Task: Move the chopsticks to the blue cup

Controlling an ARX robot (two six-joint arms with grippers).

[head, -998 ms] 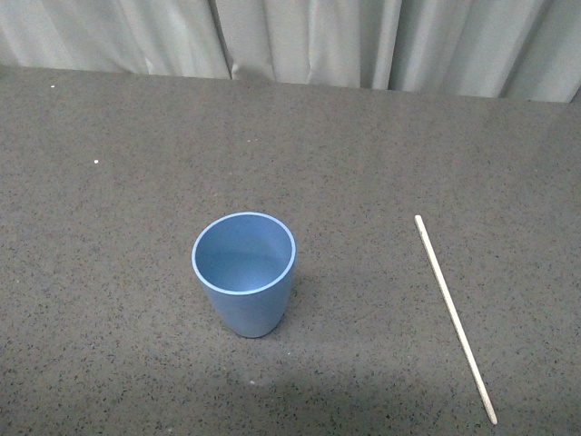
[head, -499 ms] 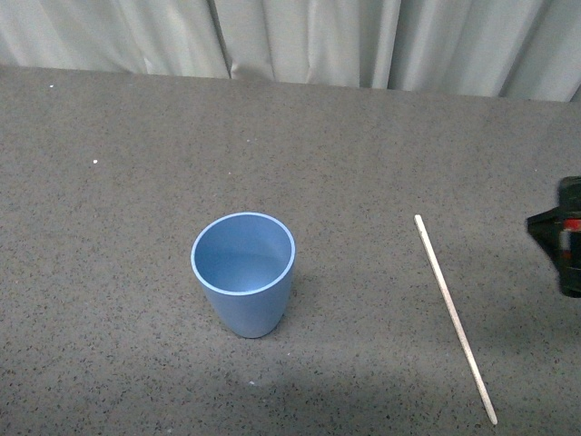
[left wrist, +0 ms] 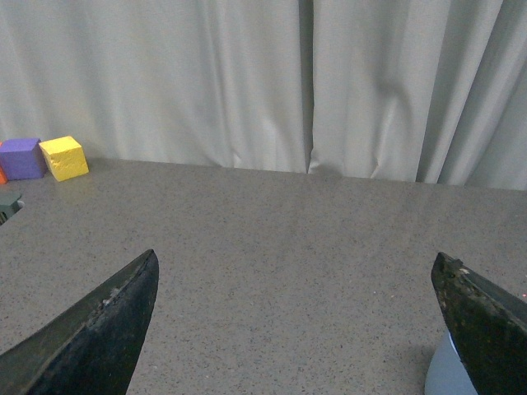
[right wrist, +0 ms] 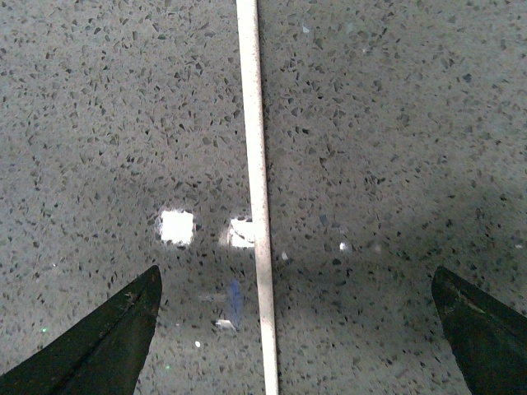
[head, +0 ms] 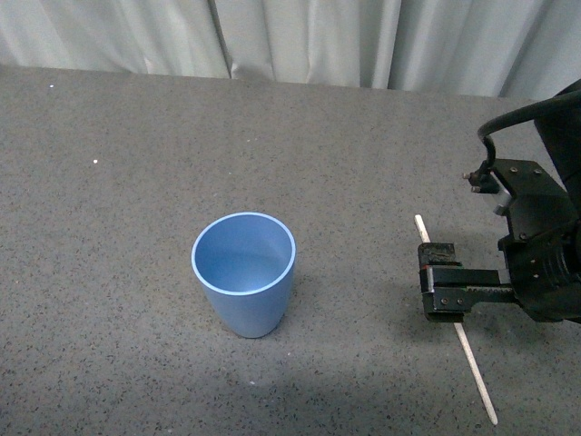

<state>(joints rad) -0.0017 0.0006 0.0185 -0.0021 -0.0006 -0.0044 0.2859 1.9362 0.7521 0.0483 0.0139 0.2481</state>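
Chopsticks (head: 474,368), one pale stick, lying flat on the grey speckled table (head: 136,227), well to the right of the blue cup (head: 245,282) and apart from it, running diagonally with its far end nearer the cup's side; cup upright, mouth up, empty, only its own blue bottom visible inside; right gripper (head: 438,282) hangs over the stick's middle and hides that stretch in the front view, with both stick ends sticking out past it; right wrist view: stick (right wrist: 255,164) runs straight between the two dark fingers, right gripper (right wrist: 292,329) spread wide, neither finger touching it, nothing grasped, height above table cannot tell; left gripper (left wrist: 296,317) also released, fingers wide apart, holding nothing, aimed across bare table towards the pale curtain (left wrist: 247,74); sliver of the cup (left wrist: 436,380) shows by one finger; yellow block (left wrist: 64,158) and purple block (left wrist: 22,156) sit side by side at the far table edge by the curtain
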